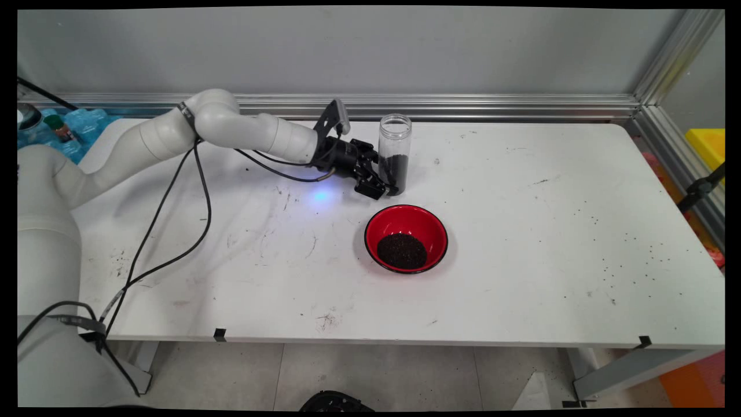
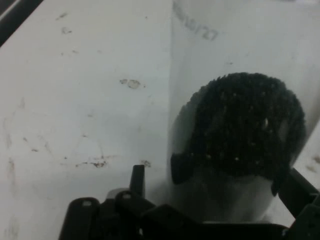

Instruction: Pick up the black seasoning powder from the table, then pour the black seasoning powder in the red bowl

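A tall clear jar (image 1: 395, 150) stands upright on the white table (image 1: 521, 260), open at the top and about half full of dark granules. My gripper (image 1: 392, 186) reaches in level from the left and is open around the jar's lower part, close to the table top. In the hand view the jar (image 2: 240, 125) fills the right half, and one black fingertip (image 2: 181, 167) is off its left side while the other sits at its right. A red bowl (image 1: 405, 217) with a black rim stands just in front of the jar and holds a heap of the same dark granules (image 1: 402, 250).
Black cables (image 1: 197, 191) hang from the arm across the table's left part. Loose dark grains (image 1: 625, 266) lie scattered on the right side. An aluminium rail (image 1: 463, 105) runs along the back edge. A yellow box (image 1: 707, 145) sits beyond the right edge.
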### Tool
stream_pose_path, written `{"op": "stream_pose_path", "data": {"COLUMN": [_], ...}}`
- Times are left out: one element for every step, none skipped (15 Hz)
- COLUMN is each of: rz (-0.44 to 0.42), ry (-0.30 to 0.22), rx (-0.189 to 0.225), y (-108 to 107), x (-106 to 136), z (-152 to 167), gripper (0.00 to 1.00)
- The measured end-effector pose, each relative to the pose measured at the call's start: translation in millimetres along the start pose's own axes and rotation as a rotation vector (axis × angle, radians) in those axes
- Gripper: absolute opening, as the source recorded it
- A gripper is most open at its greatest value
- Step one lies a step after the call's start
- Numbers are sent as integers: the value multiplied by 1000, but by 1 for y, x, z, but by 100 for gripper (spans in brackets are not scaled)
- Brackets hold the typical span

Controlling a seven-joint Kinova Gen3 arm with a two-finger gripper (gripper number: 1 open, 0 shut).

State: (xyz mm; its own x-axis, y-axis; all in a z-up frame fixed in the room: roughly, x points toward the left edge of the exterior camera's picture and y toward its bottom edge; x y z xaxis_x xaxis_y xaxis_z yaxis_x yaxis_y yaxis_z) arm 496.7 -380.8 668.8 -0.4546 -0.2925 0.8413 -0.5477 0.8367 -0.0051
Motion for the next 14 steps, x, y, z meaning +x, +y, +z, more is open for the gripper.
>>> {"op": "stream_pose_path", "data": {"rz": [-1,-2,-3,-2,-1,-1,-1,-2,-4,-6,-7,-8,-7,-5], "ry": [1,3,3,4,4,5,5,7,7,6,5,4,2,3], "rx": [-1,-3,-5,-8,-10,-12,-14,-15,-17,-19,-21,-24,-26,-26], "y": [-1,-1,-1,-1,-1,-1,-1,-1,-1,0,0,1,1,1], "x": [-1,-2,-3,-4,-5,-6,-6,-7,-8,-9,-10,-10,-10,-9], "z": [3,6,8,10,12,13,14,15,15,16,16,15,14,13], "gripper": [100,100,100,100,100,0,0,0,0,0,0,0,0,0]}}
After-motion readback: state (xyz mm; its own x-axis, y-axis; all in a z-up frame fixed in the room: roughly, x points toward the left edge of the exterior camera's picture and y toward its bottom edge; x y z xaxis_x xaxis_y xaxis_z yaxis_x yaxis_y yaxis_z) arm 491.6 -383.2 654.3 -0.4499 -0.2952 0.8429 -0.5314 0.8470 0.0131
